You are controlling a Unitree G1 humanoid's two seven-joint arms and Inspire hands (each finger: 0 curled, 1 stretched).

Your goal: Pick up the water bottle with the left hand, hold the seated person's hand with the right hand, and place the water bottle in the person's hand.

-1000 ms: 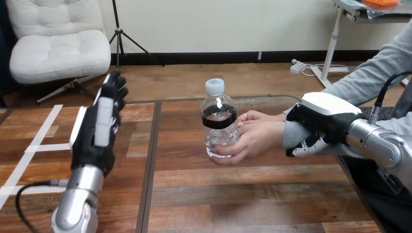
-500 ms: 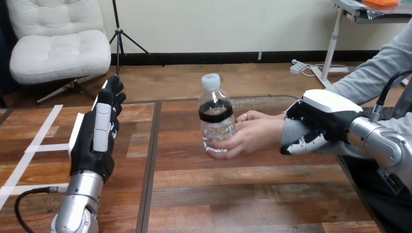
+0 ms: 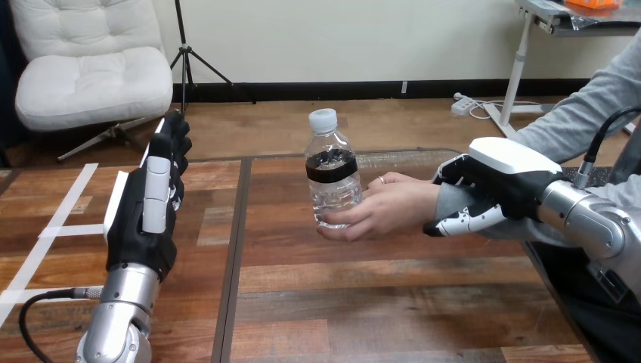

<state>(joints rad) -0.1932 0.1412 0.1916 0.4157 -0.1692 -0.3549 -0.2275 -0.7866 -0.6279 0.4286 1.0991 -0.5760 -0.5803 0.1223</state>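
A clear water bottle (image 3: 332, 175) with a white cap and a black band stands upright in the person's hand (image 3: 389, 208), lifted a little off the table's middle. My right hand (image 3: 495, 189) is over the person's grey-sleeved wrist, its fingers at the far side and its thumb at the near side, opening. My left hand (image 3: 151, 200) is raised at the left, well apart from the bottle, fingers straight and pointing away from me, holding nothing.
The wooden table (image 3: 378, 302) has white tape lines (image 3: 53, 227) at its left. A dark seam (image 3: 230, 257) runs from front to back beside my left arm.
The person's hand has lifted the bottle slightly and carried it a little left. My right hand moved left with the wrist. My left hand barely shifted.
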